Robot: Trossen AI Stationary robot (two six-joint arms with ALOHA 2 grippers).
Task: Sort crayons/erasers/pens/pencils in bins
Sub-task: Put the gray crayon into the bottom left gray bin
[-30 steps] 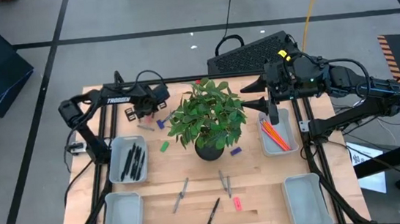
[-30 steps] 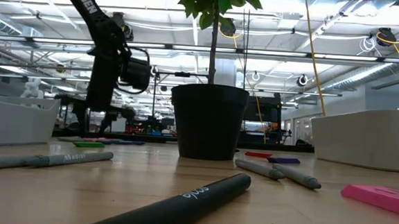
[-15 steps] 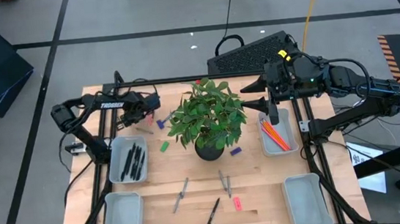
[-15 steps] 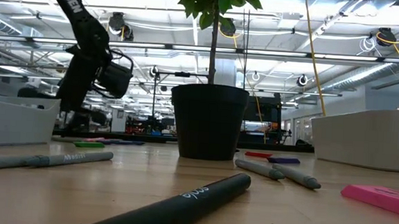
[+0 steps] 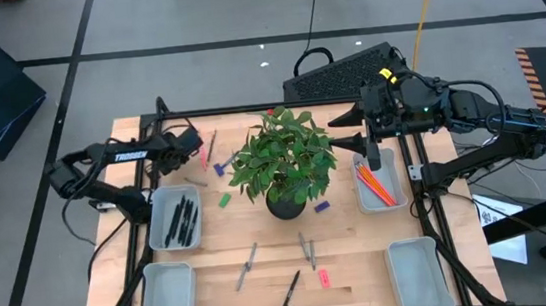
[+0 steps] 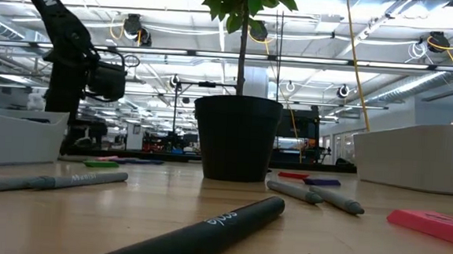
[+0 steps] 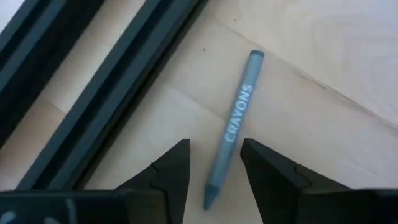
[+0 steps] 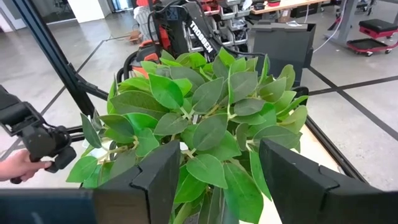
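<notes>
While the left gripper hangs over the upper left of the table, jaws apart, a grey crayon printed CRAYONS lies flat between the two fingers, not gripped, beside the black frame rails. In the high view that gripper sits just above the upper-left bin, which holds several black pens. Right gripper is at upper right, jaws apart and empty, facing the potted plant at table centre; in the high view it hovers over the upper-right bin, which holds orange and red pencils. Lower-left bin and lower-right bin look empty.

Loose on the table: a purple-blue eraser and a green eraser left of the plant, a purple eraser just right of the pot, a pink eraser at lower centre. Near it lie a black pen and grey crayons. Low view: black pen in the foreground, pot behind it, pink eraser at right. A person's hand shows at the left edge of the right wrist view.
</notes>
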